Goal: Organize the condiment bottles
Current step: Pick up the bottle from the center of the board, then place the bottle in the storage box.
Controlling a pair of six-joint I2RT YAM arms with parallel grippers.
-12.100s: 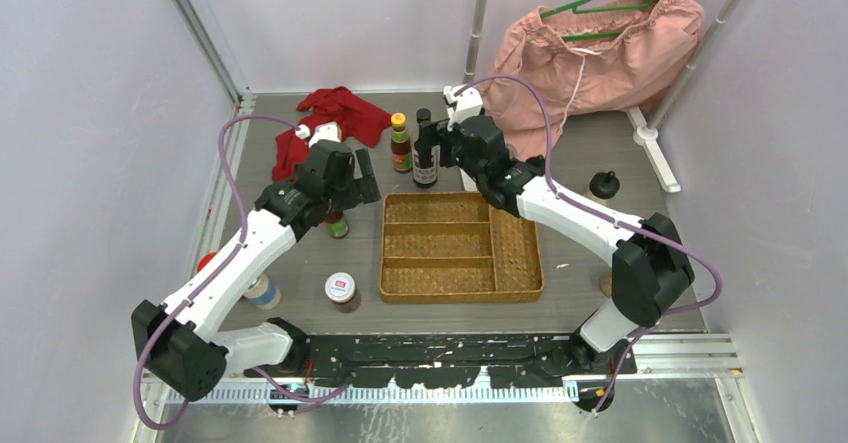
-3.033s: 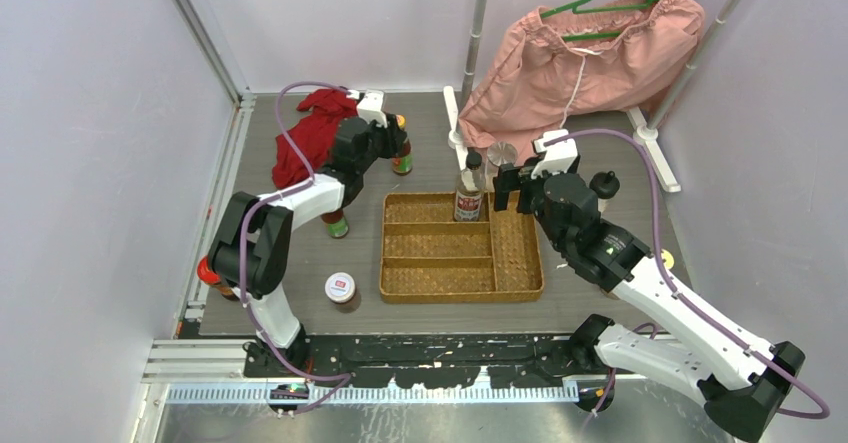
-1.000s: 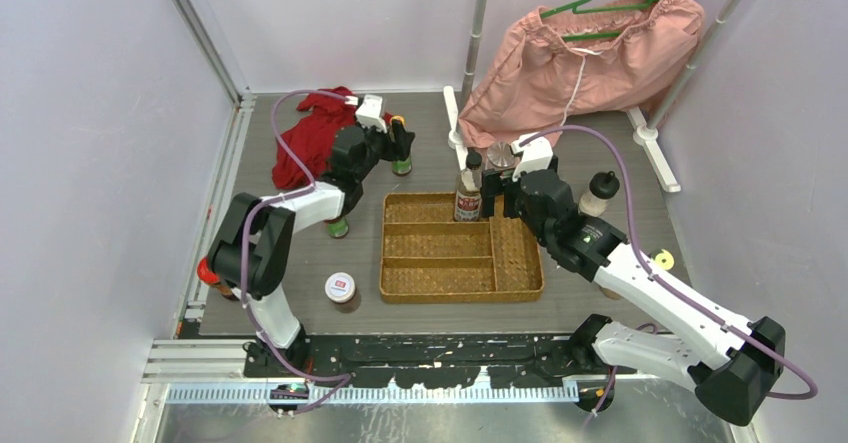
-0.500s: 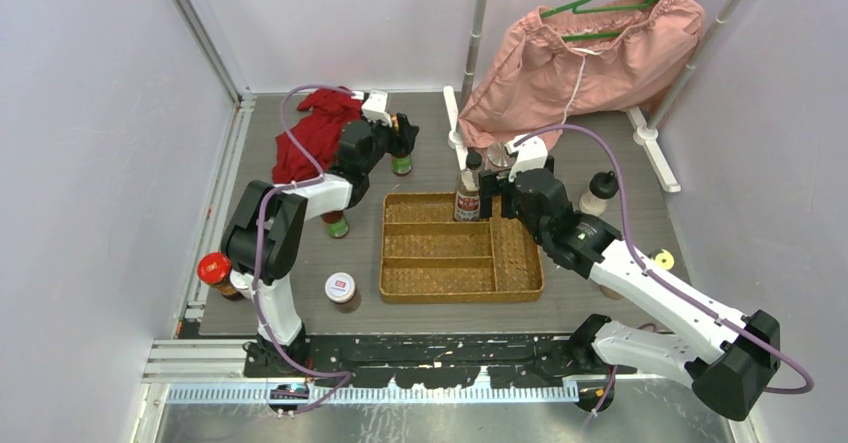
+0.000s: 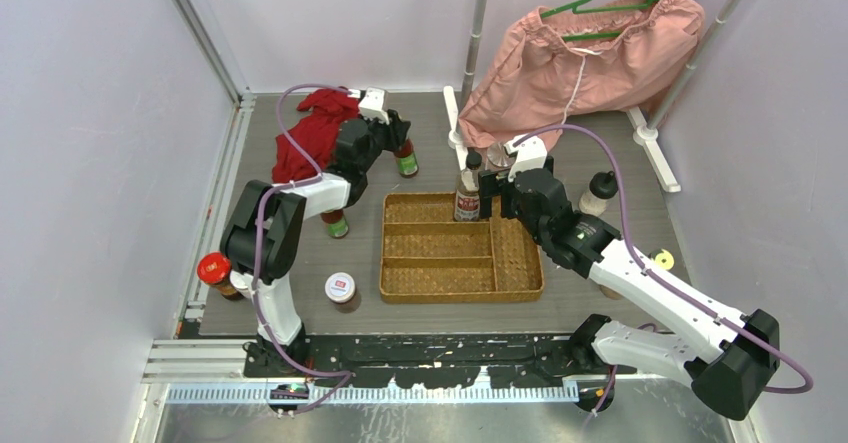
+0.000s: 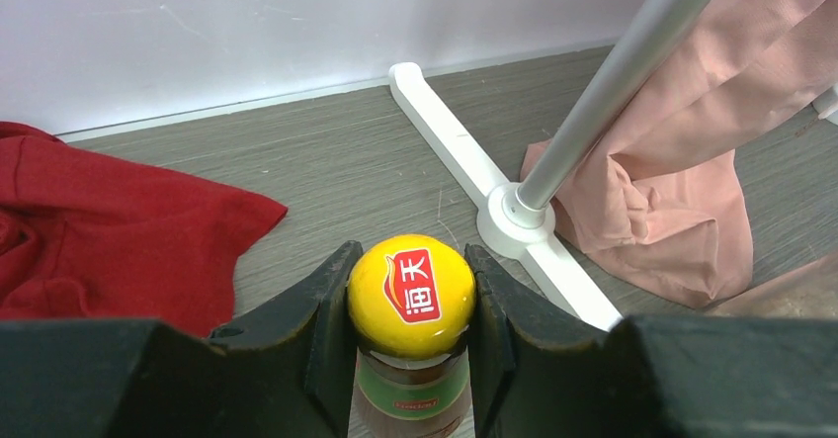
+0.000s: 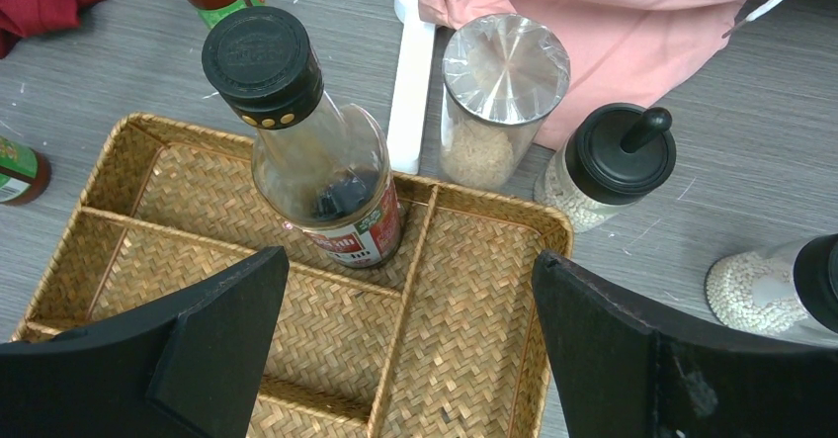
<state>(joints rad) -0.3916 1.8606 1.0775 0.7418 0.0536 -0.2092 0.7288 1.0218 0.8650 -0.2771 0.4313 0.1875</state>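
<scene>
Condiment bottles are spread over the table (image 5: 600,143), and one of them is in a claw. The left claw (image 6: 409,270) is at the far left of the table and squeezes the yellow-capped sauce bottle (image 6: 411,305), with one finger pressed on each side of the round cap. The bottom of this bottle is cut off in the wrist view, so I cannot tell if it touches the table. From above it leans, and the claw hides its cap. Just left of it lies a red cloth (image 6: 99,230). To the right are a white rack foot (image 6: 494,201) and a pink cloth (image 6: 692,161).

The right claw (image 7: 410,270) is open wide and holds nothing. It hangs over the wicker tray (image 7: 464,300). A black-capped clear bottle (image 7: 321,176) stands upright in a far compartment of the tray, at its far edge. Just past the tray stand a silver-lidded jar (image 7: 504,62) and a black-lidded shaker (image 7: 618,156). A jar of white grains (image 7: 756,290) is cut off at the right edge.

Near the left side, a red-lidded jar (image 5: 215,268) and a white-lidded jar (image 5: 341,288) stand on the table. A green-labelled bottle (image 5: 337,225) is partly hidden by the left arm. A yellow lid (image 5: 661,259) peeks out beside the right arm.
</scene>
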